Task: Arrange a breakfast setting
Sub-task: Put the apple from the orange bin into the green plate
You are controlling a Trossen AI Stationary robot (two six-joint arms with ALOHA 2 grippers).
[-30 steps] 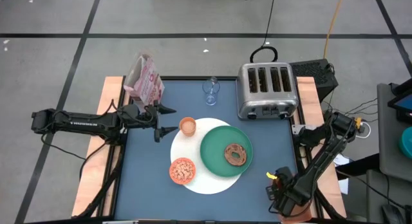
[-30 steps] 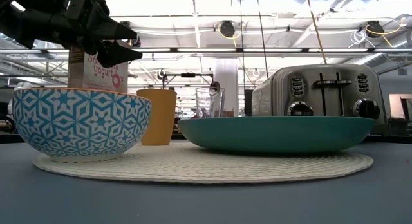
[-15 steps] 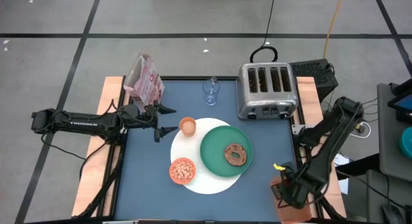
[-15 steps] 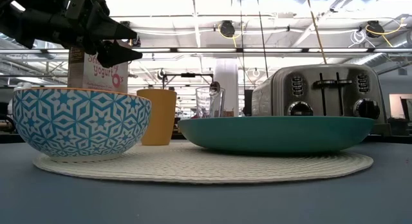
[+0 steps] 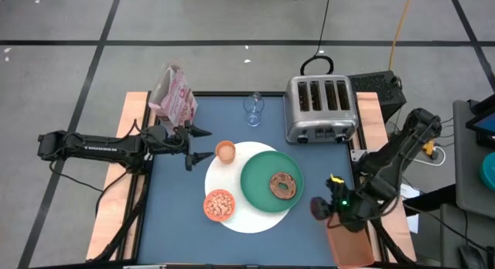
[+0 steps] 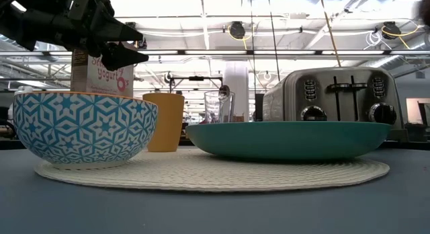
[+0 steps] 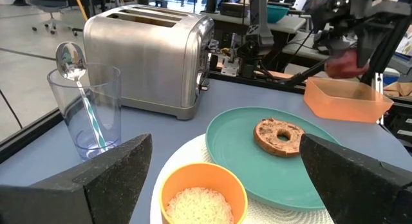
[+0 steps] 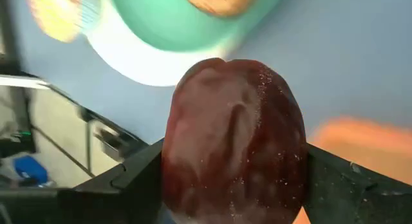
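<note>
A green plate [image 5: 270,181] with a brown bagel [image 5: 284,185] lies on a white round mat [image 5: 246,215]. An orange bowl [image 5: 219,205] and an orange cup [image 5: 225,151] also stand on the mat. A clear glass [image 5: 253,109] holding a metal spoon [image 7: 69,58] stands at the far edge. My left gripper [image 5: 199,144] is open and empty, just left of the cup. My right gripper [image 5: 319,209] is shut on a dark red fruit [image 8: 235,140], in the air right of the plate. My right gripper pinches the dark red fruit between its two fingers [image 8: 138,176], one on each of its opposite sides [image 8: 177,153]. The fruit is lifted clear of the table; it also shows in the left wrist view [image 7: 344,63], above the orange bin.
A steel toaster [image 5: 320,108] stands at the far right. A pink yogurt bag [image 5: 173,95] stands at the far left corner. An orange bin [image 5: 352,246] sits at the near right corner, under my right arm. Bare blue table [image 5: 174,215] lies left of the mat.
My right gripper has risen from the orange bin at the near right corner and moved toward the table's left, closer to the plate; the bin now shows uncovered. My left arm has kept still.
</note>
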